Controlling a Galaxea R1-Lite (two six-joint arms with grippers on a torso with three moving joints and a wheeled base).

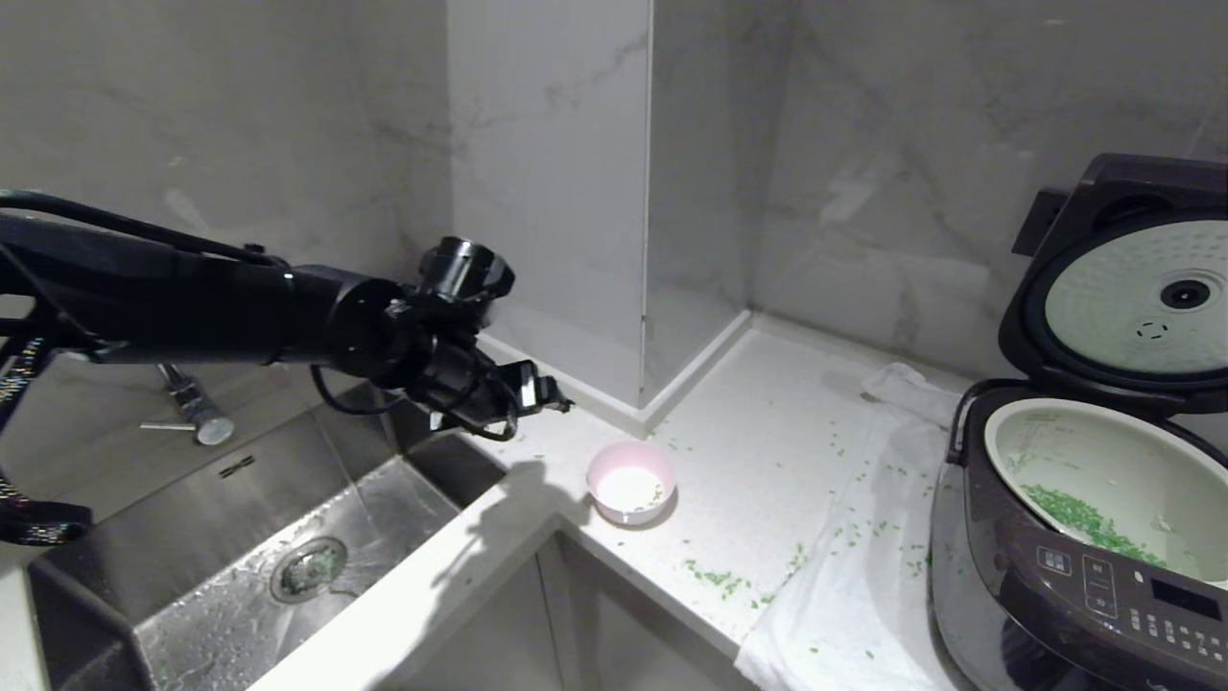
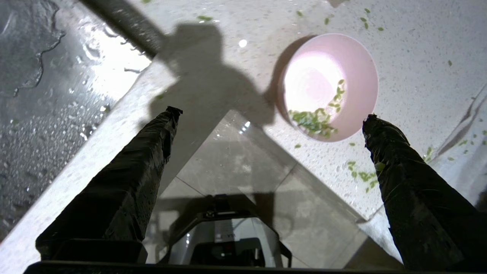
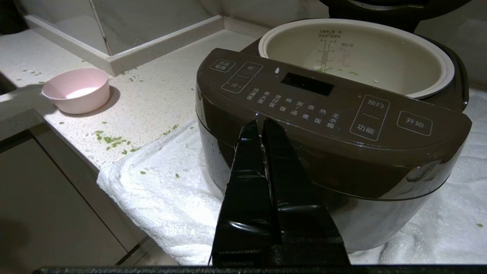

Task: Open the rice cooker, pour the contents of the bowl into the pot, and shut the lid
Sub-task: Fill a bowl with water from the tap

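Bowl on counter holds few green bits; pot holds more. Left hand released, empty; right hand clenched.

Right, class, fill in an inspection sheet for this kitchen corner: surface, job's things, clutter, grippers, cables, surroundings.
Surface: counter speckled white, strewn with green bits.
Job's things: rice cooker on a white towel, lid up; pot holds green bits; pink bowl upright, a few bits left inside.
Clutter: nothing seen beyond the spilled bits.
Grippers: left gripper open, empty, above the counter by the bowl; right gripper shut, before the cooker's front.
Cables: black cable along the left arm.
Surroundings: wet steel sink, marble walls.
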